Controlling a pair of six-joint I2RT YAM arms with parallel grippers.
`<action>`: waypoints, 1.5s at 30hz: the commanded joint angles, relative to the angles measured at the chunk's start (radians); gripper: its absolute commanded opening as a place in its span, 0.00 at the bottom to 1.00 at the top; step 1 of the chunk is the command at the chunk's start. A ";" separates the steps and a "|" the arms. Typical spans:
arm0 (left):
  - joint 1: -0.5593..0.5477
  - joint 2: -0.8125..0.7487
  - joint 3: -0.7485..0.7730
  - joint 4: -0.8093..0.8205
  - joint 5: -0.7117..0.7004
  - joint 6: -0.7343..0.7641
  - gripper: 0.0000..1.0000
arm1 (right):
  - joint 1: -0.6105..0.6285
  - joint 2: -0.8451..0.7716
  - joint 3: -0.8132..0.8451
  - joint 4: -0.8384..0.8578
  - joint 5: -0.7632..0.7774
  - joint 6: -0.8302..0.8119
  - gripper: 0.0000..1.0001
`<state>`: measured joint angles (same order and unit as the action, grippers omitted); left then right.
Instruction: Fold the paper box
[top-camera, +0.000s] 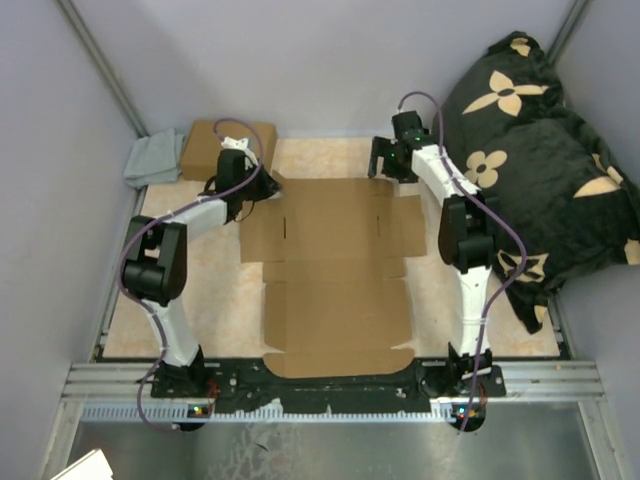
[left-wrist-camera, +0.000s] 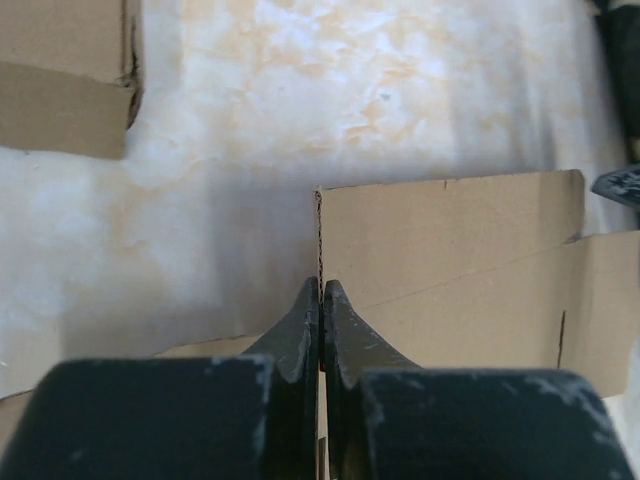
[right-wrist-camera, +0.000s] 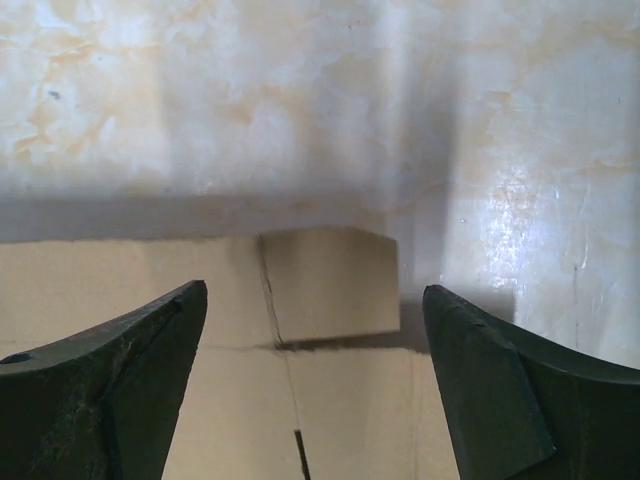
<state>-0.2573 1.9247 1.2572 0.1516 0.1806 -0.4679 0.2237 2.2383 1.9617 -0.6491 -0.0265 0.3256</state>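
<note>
Here the paper box (top-camera: 335, 270) lies opened out flat on the middle of the marbled table (top-camera: 220, 300), its long axis running away from the arm bases, with side flaps spread to either side and only its far wall being raised so far. The left gripper (left-wrist-camera: 321, 300) sits at the far left corner of the sheet with its fingers pressed together. A sliver of brown shows between them in the left wrist view, so it seems to pinch the thin edge of a flap there, probably to lift that panel along its crease. The right gripper (right-wrist-camera: 315, 290) hovers over the far right corner with its jaws spread wide and nothing in them. A small tab (right-wrist-camera: 330, 285) lies between the fingers, likely the next thing to be taken. A closed brown carton (top-camera: 228, 148) rests beyond the left arm, just off the sheet.
</note>
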 joint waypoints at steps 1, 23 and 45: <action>-0.002 -0.083 -0.086 0.216 0.105 -0.008 0.00 | -0.015 -0.106 -0.030 0.062 -0.064 -0.013 0.90; -0.002 -0.159 -0.185 0.304 0.101 -0.011 0.00 | -0.052 -0.222 -0.276 0.205 -0.206 -0.037 0.94; -0.002 -0.159 -0.185 0.264 0.066 -0.003 0.00 | -0.071 -0.341 -0.402 0.302 -0.239 -0.024 0.68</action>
<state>-0.2573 1.7950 1.0679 0.4107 0.2539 -0.4747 0.1585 1.9770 1.5646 -0.3965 -0.2596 0.2981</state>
